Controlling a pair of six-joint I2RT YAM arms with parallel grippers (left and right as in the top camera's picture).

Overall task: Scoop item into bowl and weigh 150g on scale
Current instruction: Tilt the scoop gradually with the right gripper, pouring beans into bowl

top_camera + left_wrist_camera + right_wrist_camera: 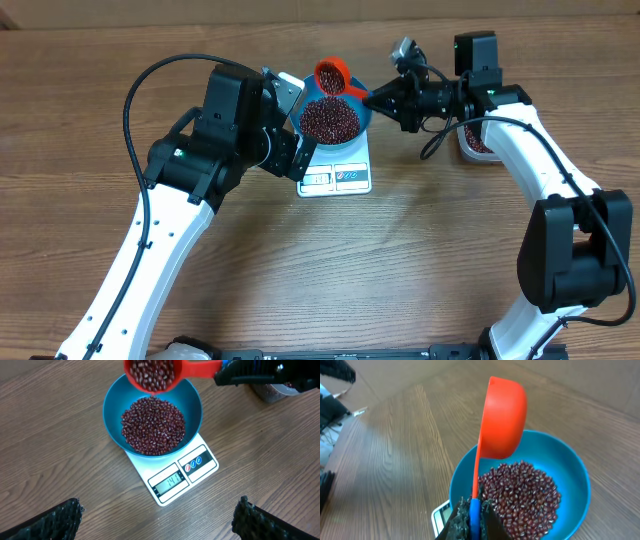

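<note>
Left wrist view: beans (154, 425) heaped in bowl (111, 410) on scale (200, 467); right tool (474, 520) pinching loaded scoop (152, 372) above rim; left tool (157, 520) spread. Risk: full dump overshoots target, grains bounce onto tabletop (55, 445).

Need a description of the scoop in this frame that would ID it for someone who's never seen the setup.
Find the white scale on the table with the blue bowl of beans on it. Just above the bowl's far rim hangs the scoop, its handle shut in the right pincer. It is the only orange-red thing, and it carries beans too.
</note>
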